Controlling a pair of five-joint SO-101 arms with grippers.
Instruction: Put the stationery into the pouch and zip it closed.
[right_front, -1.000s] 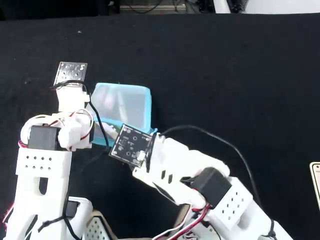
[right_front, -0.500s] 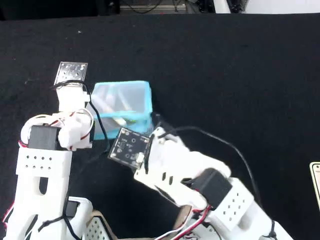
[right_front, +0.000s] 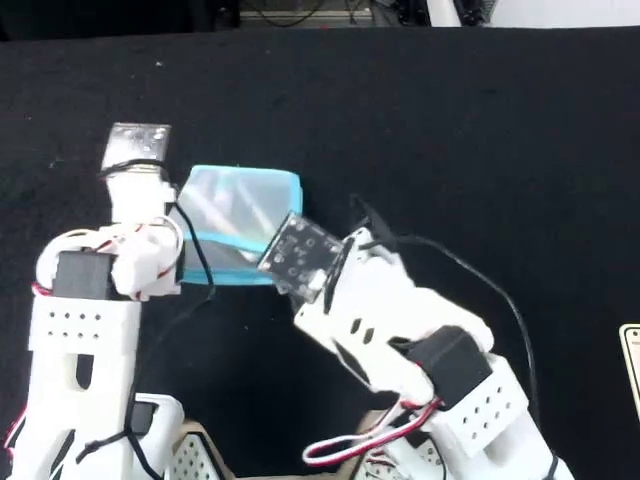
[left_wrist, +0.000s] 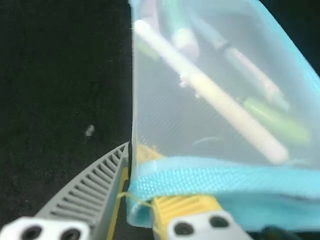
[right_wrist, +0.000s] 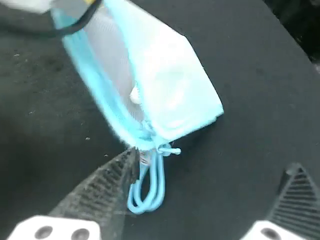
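The translucent light-blue pouch (right_front: 240, 205) lies on the black table between both arms. Through its mesh side (left_wrist: 210, 70) I see stationery: a white pen (left_wrist: 220, 105), a green pen (left_wrist: 275, 120) and others. My left gripper (left_wrist: 136, 156) is shut on the pouch's blue-edged corner, a grey finger on one side and a yellow one on the other. My right gripper (right_wrist: 200, 195) stands open at the pouch's other end (right_wrist: 165, 85). The blue zipper pull loop (right_wrist: 147, 187) lies on the cloth beside one of the right gripper's fingers (right_wrist: 107, 185), not clamped.
The black cloth (right_front: 480, 150) stretches free to the right and behind the pouch. A pale card (right_front: 632, 355) pokes in at the right edge. The right arm's black cable (right_front: 440, 255) arcs above the cloth.
The right arm has swung rightward and away along the pouch's near edge. The pouch has flattened and its near edge now lies straighter. The left arm has held still.
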